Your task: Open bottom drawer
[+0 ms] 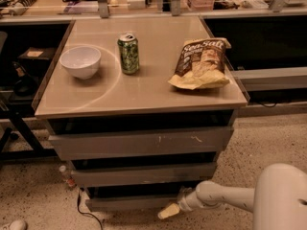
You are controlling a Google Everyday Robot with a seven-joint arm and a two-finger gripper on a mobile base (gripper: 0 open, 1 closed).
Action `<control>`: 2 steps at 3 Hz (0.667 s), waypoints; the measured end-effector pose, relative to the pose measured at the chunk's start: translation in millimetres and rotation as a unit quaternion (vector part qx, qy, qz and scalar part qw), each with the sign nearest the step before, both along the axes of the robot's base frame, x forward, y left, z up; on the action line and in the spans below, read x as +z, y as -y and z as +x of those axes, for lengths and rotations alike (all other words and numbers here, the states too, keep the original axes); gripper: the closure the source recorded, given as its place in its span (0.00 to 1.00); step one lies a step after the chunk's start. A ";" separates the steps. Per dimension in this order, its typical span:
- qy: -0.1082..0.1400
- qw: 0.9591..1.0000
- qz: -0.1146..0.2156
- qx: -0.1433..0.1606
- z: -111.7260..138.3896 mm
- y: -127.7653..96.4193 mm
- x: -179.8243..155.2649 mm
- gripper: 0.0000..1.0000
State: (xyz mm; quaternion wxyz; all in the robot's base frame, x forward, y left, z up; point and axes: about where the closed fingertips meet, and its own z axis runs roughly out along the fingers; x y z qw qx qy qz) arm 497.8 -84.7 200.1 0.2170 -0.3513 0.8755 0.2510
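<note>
The cabinet has three grey drawer fronts stacked below its top. The bottom drawer (129,202) is the narrowest and lowest front, just above the floor, with a dark gap above it. The widest front (144,143) with pale scratches is at the top, and the mid-width front (144,174) lies between. My gripper (169,211) reaches in from the lower right on a white arm (220,196). Its pale tip sits at the bottom drawer's right end, close to or touching the front.
On the cabinet top (144,97) stand a white bowl (80,61), a green can (128,53) and a chip bag (201,63). A cable (84,210) and a small bottle (65,175) lie on the speckled floor at the left. Shelves and desks flank the cabinet.
</note>
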 end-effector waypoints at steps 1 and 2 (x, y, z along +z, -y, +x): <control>-0.024 1.000 -0.005 -0.011 -26.3 10.9 -1.2 0.00; -0.024 1.000 -0.005 -0.011 -25.3 10.8 -0.4 0.00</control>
